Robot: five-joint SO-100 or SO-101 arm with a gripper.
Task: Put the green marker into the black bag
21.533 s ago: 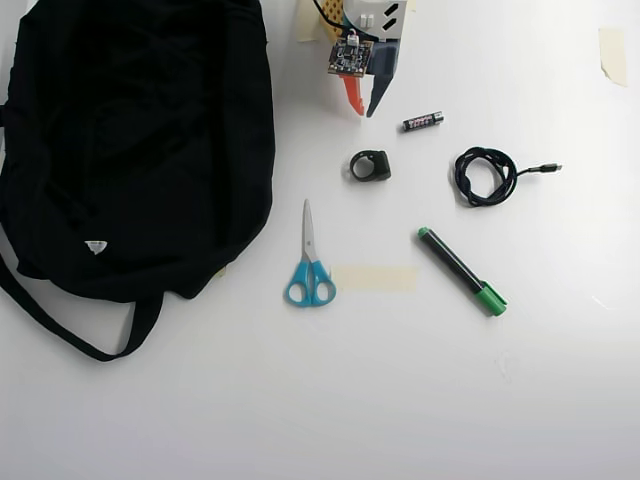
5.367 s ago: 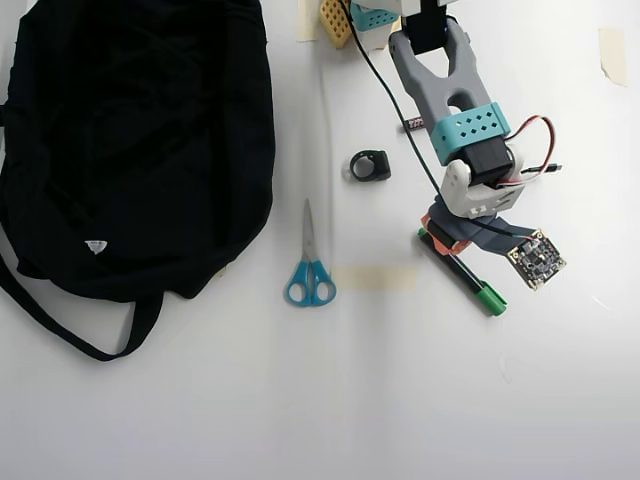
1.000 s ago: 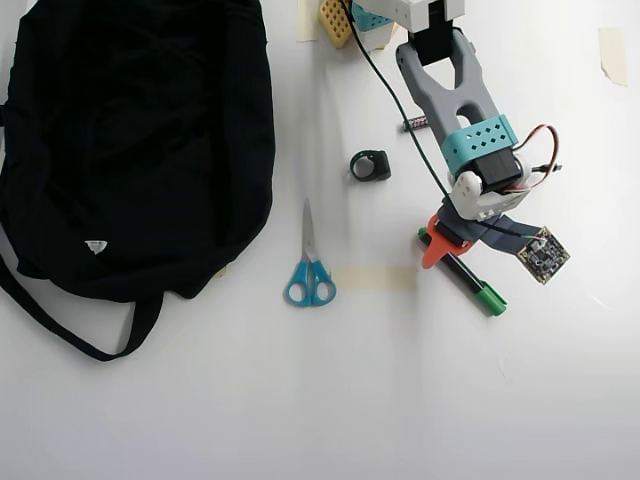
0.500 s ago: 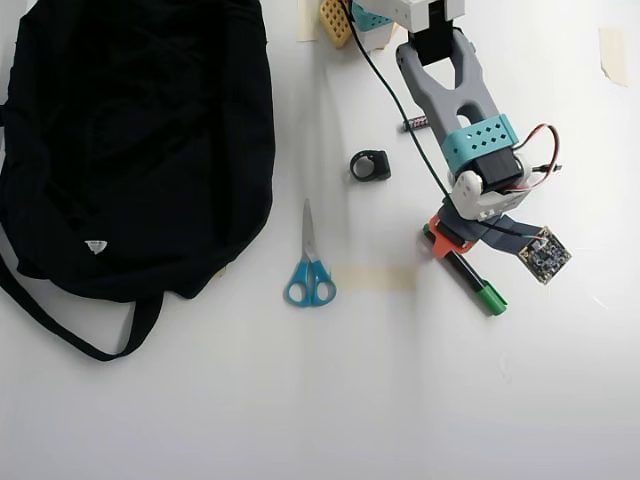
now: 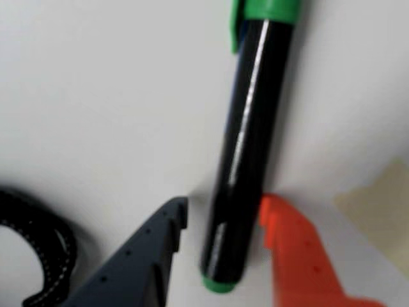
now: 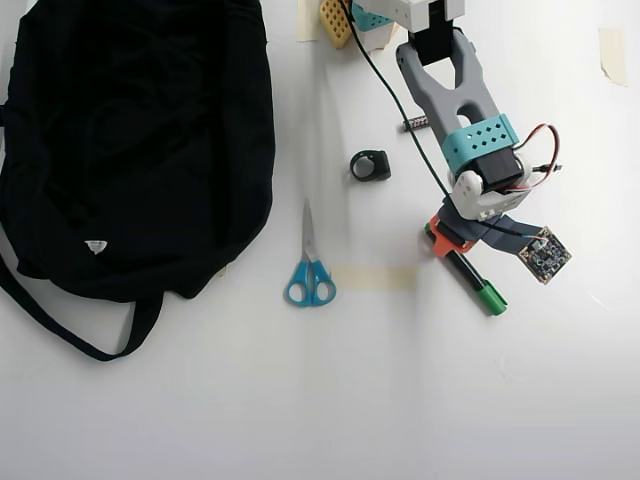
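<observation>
The green marker (image 6: 470, 278) lies on the white table at the right of the overhead view, its green cap toward the lower right. In the wrist view the marker's black barrel (image 5: 246, 147) runs up the frame, its small green end tip at the bottom. My gripper (image 5: 223, 217) straddles that tip end, with the orange finger (image 5: 287, 249) touching the barrel and the dark blue finger (image 5: 160, 249) close on the other side. From above, the gripper (image 6: 440, 240) sits over the marker's upper-left end. The black bag (image 6: 130, 140) fills the far left.
Blue-handled scissors (image 6: 309, 265) lie between bag and marker, with a black ring-shaped clip (image 6: 370, 165) above them. A tape strip (image 6: 373, 278) is stuck beside the scissors. A coiled black cable (image 5: 38, 256) lies close to the blue finger. A small battery (image 6: 415, 124) peeks from under the arm.
One second ago the orange finger stood spread wide beside the marker; it has since swung in against the barrel. The arm has held still over the last half second.
</observation>
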